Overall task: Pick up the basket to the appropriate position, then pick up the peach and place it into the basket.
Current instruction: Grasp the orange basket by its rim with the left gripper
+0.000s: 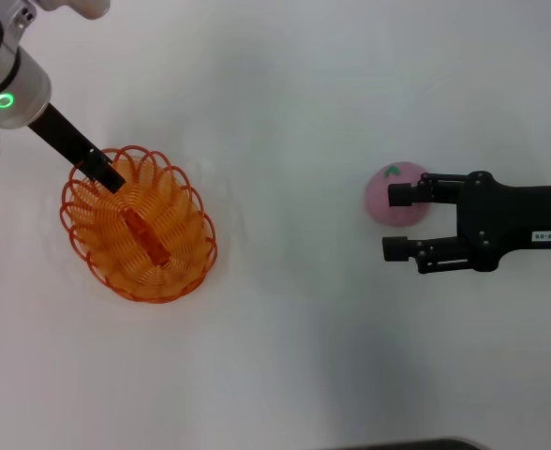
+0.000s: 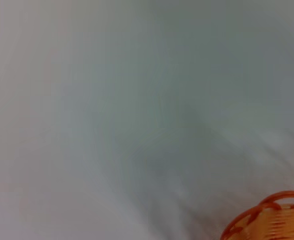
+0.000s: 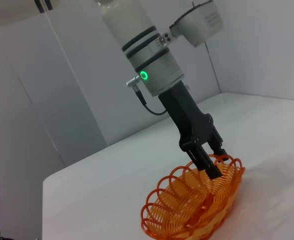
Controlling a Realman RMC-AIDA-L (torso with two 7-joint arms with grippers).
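Left hand [image 1: 102, 173] clamped on rim of oval orange wire basket [image 1: 140, 225], frame left. Right hand [image 1: 397, 222] spread beside round pink peach [image 1: 394, 195], frame right; peach likely nudged away if misaligned.

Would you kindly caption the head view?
Left gripper grips basket rim; open right gripper beside peach.

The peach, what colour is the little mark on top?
Green, on the pink peach; the head view shows it best.

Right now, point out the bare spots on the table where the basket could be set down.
The widest bare patch lies between the basket and the peach; the near strip of the white table is bare too. It is crowded at the basket's far rim, where the left tool sits, and around the peach, where the open right tool hovers.
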